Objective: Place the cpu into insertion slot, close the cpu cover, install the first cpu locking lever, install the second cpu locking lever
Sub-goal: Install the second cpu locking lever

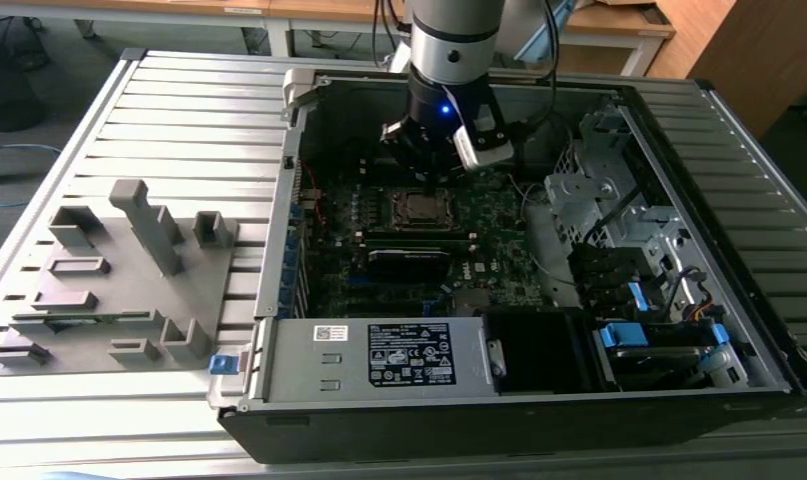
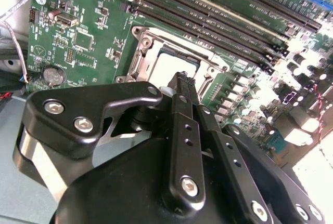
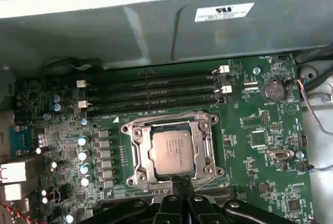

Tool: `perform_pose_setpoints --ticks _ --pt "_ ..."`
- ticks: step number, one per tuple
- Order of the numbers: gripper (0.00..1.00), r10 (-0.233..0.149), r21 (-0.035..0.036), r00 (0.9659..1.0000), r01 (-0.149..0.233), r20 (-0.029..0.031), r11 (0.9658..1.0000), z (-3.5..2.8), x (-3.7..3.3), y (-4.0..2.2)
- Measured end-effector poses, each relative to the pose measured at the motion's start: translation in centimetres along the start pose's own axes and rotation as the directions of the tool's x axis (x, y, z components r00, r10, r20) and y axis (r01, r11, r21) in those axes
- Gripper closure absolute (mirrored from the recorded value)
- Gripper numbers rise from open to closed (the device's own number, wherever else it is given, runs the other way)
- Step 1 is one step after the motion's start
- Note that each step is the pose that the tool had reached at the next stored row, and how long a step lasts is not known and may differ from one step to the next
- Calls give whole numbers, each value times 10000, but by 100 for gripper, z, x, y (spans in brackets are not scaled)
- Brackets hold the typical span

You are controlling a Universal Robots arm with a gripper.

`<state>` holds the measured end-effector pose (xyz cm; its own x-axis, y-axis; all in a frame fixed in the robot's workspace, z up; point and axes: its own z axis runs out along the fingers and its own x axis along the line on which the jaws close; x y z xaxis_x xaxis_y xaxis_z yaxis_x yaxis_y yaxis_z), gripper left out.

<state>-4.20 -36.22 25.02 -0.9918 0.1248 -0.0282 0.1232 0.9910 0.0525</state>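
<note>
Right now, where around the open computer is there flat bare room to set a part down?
Bare slatted table lies on the exterior view's right of the computer case, and more behind the grey holder on the left. Inside it's crowded: the gripper hangs by the chip, with drive brackets alongside.

Nothing printed is coming through clearly enough to read. A white label (image 1: 407,354) with black print and small symbols is sitting on the grey power supply cover (image 1: 326,385) at the near side of the computer case in the exterior view, with a smaller white sticker (image 1: 328,333) beside it; their lines are showing only as marks. In the first wrist view a white sticker (image 3: 223,12) with dark print is lying on the grey case wall (image 3: 104,37), and faint engraved lines, probably lettering, are showing on the cpu (image 3: 173,151). White markings are dotting the motherboard (image 3: 244,156), too fine to make out.
</note>
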Motion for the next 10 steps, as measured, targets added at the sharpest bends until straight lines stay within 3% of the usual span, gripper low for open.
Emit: perform_pose_setpoints --ticks 10 --pt "89 0 -1 10000 0 1 10000 -2 -12 -93"
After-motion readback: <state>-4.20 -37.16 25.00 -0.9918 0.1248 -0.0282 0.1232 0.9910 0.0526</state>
